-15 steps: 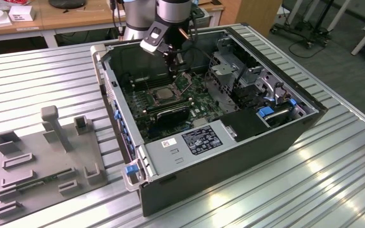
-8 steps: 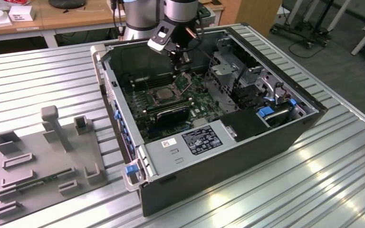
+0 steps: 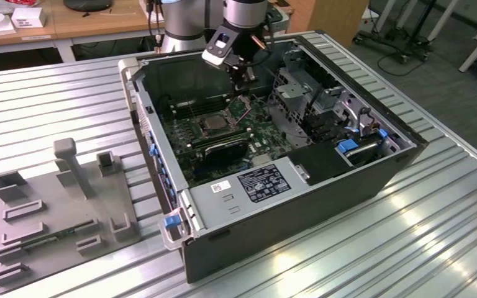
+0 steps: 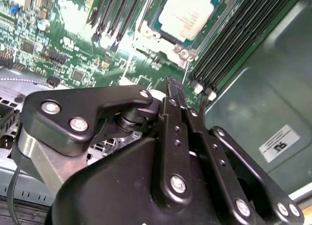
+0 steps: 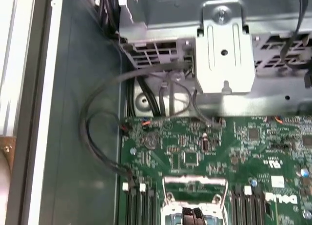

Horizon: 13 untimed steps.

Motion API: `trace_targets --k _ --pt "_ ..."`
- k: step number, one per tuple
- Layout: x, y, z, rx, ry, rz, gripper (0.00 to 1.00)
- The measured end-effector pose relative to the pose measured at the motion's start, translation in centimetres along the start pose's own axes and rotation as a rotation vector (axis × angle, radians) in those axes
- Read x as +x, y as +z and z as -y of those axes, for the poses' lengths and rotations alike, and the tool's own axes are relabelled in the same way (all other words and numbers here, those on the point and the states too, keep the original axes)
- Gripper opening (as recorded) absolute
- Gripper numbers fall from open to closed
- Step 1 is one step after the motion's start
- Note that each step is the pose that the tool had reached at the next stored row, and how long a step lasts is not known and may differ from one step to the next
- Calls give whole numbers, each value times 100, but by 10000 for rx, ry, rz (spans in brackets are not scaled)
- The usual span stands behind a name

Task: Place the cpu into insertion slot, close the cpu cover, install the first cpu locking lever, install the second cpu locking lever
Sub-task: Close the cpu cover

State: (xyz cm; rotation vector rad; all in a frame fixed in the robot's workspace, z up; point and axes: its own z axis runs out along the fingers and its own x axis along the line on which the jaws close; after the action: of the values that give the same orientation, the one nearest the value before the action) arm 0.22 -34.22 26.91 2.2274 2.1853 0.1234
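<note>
One black two-fingered pincer point(image 3: 240, 79) on the arm hangs inside the open dark metal computer case point(image 3: 305, 211), over the green motherboard point(image 3: 259, 133). Its fingertips point(image 4: 170, 88) are drawn together, and nothing is seen between them.

Below the pincer and just ahead of its tips, the small square grey-faced metal cpu point(image 4: 187, 12) sits in the silvery-rimmed square insertion slot point(image 3: 213, 122). The thin silvery square-windowed cpu cover point(image 4: 148, 33) looks to stand open beside the chip. In the first wrist view the tips hover right over its frame edge.

A thin silvery rod point(image 4: 187, 64) stands just beyond the tips; whether it touches them, cannot tell. Long black memory slots point(image 4: 229, 44) run beside the socket, near the pincer.

The case rests on a ribbed aluminium table point(image 3: 404, 248). A grey plastic fixture tray point(image 3: 56, 217) sits well apart from the pincer, toward the exterior view's left.
</note>
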Motion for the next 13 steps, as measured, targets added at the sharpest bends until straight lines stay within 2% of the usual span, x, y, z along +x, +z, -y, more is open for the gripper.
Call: trace_targets --k 13 --pt "5 26 -296 1 3 -32 10"
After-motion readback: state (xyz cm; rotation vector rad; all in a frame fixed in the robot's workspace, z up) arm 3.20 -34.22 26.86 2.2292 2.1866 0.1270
